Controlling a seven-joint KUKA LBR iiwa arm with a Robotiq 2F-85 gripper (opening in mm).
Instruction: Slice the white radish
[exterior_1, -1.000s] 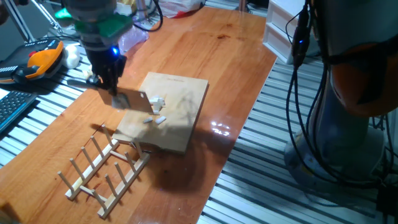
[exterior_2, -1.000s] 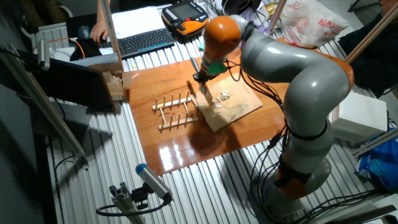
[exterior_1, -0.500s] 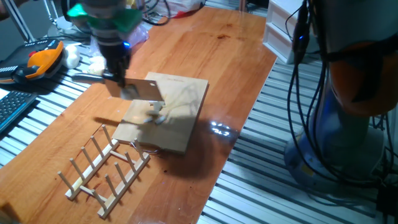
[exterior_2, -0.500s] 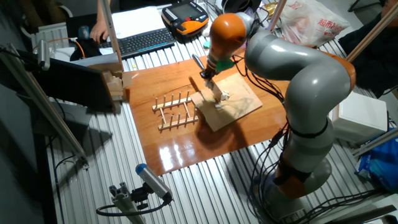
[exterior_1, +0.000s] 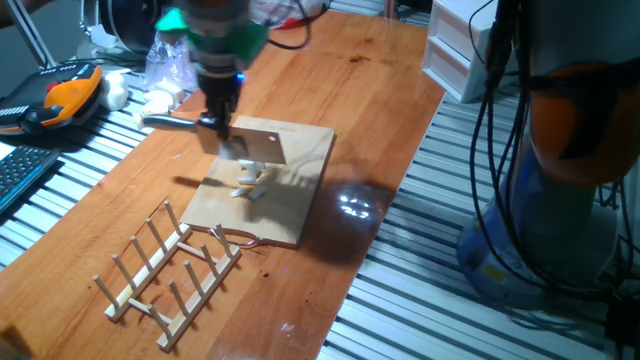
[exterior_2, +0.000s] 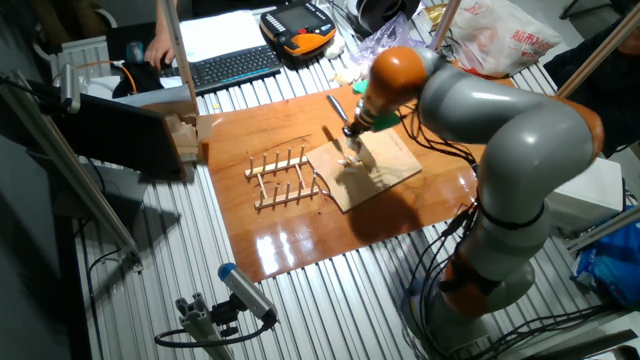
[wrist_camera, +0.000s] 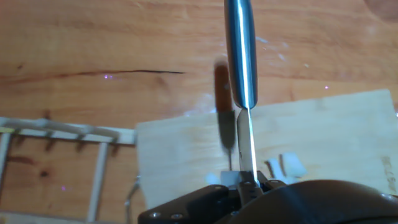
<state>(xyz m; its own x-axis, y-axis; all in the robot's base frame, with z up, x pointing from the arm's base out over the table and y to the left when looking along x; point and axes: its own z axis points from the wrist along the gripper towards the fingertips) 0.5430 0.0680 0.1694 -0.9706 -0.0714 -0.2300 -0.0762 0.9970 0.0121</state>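
The white radish lies as several small white bits (exterior_1: 248, 184) on the wooden cutting board (exterior_1: 285, 205); they also show in the other fixed view (exterior_2: 353, 164) and the hand view (wrist_camera: 288, 165). My gripper (exterior_1: 221, 118) is shut on a knife with a steel handle (wrist_camera: 240, 50). The flat blade (exterior_1: 256, 146) hangs just above the radish bits, over the far part of the board. In the hand view the blade shows edge-on (wrist_camera: 247, 146), with the bits just to its right. The fingertips are hidden by the hand's body.
A wooden peg rack (exterior_1: 168, 266) lies on the table beside the board's near-left end. An orange teach pendant (exterior_1: 66, 96), a plastic bag and white lumps (exterior_1: 160, 96) sit off the table's far left edge. A white drawer box (exterior_1: 455, 45) stands at the back right.
My gripper has carried the knife from the board's left edge to the right and farther back, and the blade now hangs over the radish bits. The bits have barely shifted.
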